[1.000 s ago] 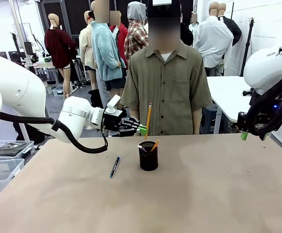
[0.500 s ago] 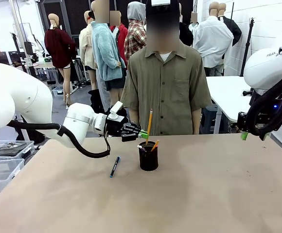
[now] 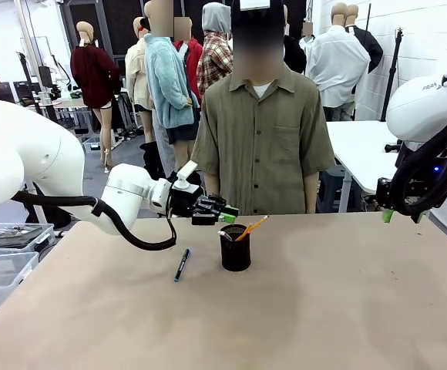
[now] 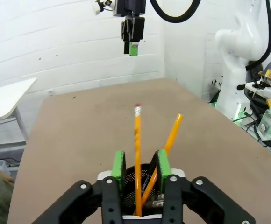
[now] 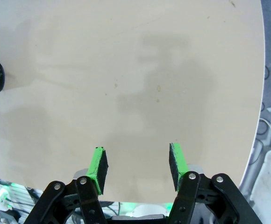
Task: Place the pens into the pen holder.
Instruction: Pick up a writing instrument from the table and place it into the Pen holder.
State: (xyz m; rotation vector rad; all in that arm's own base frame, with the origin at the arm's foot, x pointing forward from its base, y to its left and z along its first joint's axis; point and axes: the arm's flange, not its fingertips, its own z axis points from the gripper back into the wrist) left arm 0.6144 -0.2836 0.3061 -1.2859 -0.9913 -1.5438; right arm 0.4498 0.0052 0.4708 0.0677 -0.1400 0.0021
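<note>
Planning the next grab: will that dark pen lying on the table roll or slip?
The pen lies flat on the smooth table, slim and round-looking, so a nudge would probably roll it. It looks stiff and light, so it should lift without bending.

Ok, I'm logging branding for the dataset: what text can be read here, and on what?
"FRAN", then cut off: on the right arm.
Dark print on the upright pencil: too blurred to read.
Label on the bottle: too small to read.
</note>
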